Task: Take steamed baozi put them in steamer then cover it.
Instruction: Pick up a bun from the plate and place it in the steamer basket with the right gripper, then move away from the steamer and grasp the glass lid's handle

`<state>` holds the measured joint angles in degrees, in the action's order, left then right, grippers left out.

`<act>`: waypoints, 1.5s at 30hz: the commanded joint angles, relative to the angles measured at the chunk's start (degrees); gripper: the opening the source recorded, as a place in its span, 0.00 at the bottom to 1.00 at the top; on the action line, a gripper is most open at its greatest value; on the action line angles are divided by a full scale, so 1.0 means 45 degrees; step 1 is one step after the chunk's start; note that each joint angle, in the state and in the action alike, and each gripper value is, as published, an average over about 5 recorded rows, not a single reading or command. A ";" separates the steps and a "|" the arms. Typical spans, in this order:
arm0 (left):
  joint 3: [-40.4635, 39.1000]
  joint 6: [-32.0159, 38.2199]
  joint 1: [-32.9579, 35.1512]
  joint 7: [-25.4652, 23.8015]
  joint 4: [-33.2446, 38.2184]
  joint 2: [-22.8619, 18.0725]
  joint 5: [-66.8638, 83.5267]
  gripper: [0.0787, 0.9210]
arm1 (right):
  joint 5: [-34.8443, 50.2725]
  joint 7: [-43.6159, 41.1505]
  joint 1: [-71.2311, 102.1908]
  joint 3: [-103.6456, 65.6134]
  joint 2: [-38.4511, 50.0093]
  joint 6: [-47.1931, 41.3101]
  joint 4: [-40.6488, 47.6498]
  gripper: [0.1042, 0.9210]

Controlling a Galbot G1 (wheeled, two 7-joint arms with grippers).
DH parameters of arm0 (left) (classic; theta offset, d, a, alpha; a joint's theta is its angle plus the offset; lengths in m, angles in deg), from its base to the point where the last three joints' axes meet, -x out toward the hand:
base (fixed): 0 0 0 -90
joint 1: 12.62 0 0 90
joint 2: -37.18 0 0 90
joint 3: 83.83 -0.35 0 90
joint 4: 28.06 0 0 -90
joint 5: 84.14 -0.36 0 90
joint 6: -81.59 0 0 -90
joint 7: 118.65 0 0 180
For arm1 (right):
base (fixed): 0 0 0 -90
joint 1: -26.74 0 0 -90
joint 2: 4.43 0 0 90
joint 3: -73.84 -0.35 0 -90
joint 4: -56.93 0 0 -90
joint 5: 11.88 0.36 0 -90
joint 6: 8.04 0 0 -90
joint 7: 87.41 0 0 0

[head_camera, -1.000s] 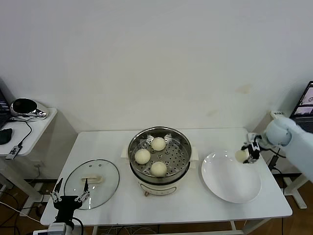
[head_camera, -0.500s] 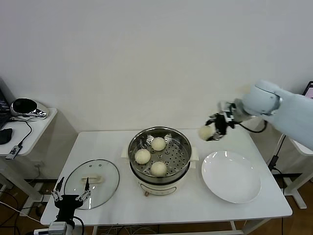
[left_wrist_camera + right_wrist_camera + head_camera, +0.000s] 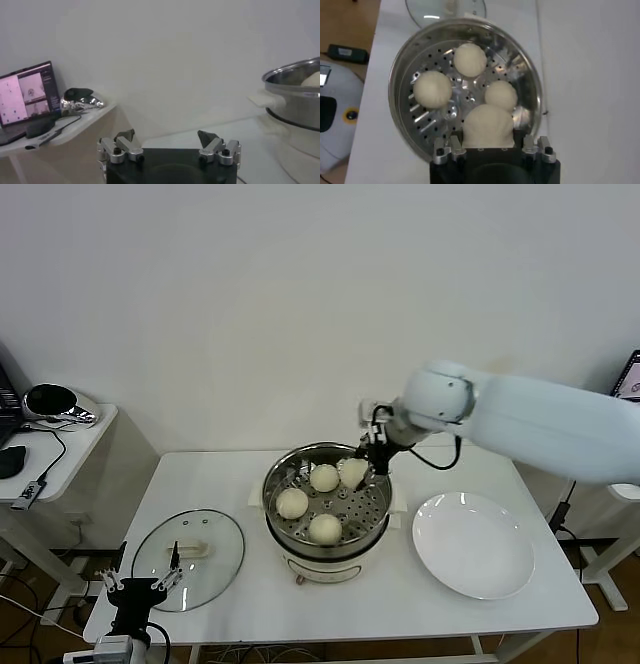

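The steamer (image 3: 272,484) stands mid-table with three steamed baozi (image 3: 323,477) on its perforated tray. My right gripper (image 3: 362,467) is shut on a fourth baozi (image 3: 352,473) and hovers over the tray's back right part. In the right wrist view the held baozi (image 3: 488,125) fills the jaws above the steamer (image 3: 400,65), and the other three baozi (image 3: 432,89) lie below. The cover (image 3: 188,546), a glass lid with a cream handle, lies flat on the table left of the steamer. My left gripper (image 3: 138,586) is parked open at the front left edge, near the lid.
A bare white plate (image 3: 472,544) lies right of the steamer. A side table (image 3: 60,449) with a laptop and a shiny object stands left of the main table. The left wrist view shows the left gripper (image 3: 166,136) open, with the steamer's (image 3: 295,95) side beyond it.
My right gripper has carried the baozi from above the plate, up and to the left, to just over the steamer's tray. The left arm has stayed put.
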<state>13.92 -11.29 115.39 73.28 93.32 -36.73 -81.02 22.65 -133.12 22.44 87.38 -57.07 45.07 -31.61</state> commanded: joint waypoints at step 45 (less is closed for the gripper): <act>-0.0013 0.0149 -0.0156 -0.0024 -0.0489 0.0024 0.0020 0.88 | 0.0748 0.6798 0.9721 -0.9738 0.7279 0.3532 -0.5047 0.88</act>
<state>13.91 -10.87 114.64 73.28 91.41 -36.54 -80.85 23.77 -122.03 34.72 69.99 -43.02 47.45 -40.20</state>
